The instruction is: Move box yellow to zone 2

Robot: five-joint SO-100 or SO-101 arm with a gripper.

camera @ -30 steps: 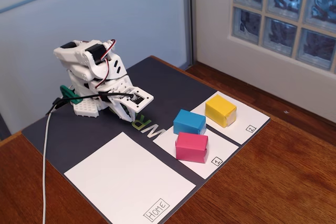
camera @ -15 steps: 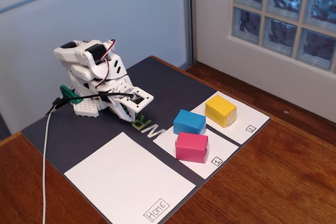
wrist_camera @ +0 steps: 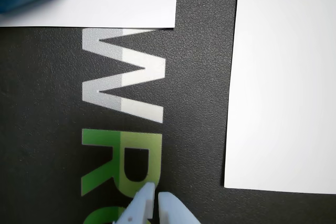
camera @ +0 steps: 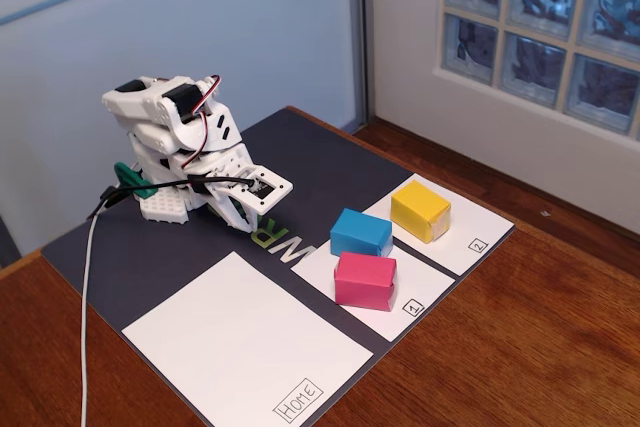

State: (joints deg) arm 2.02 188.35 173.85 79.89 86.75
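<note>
Nothing has moved since the earlier frames; arm folded at upper left of the fixed view, same pose. Dark mat (camera: 330,162) carries three white sheets: "Home" sheet (camera: 240,342) lower left, sheet "1" (camera: 425,282) centre, zone 2 (camera: 470,222) at right, its corner marked "2". Mat lettering reads "WR" in white and green (wrist_camera: 123,77). Box yellow (camera: 420,210) already sits on zone 2, well apart from the gripper (wrist_camera: 156,199), to its right in the fixed view, past the blue block (camera: 360,233) and pink block (camera: 364,280). Fingertips nearly together, holding nothing.
</note>
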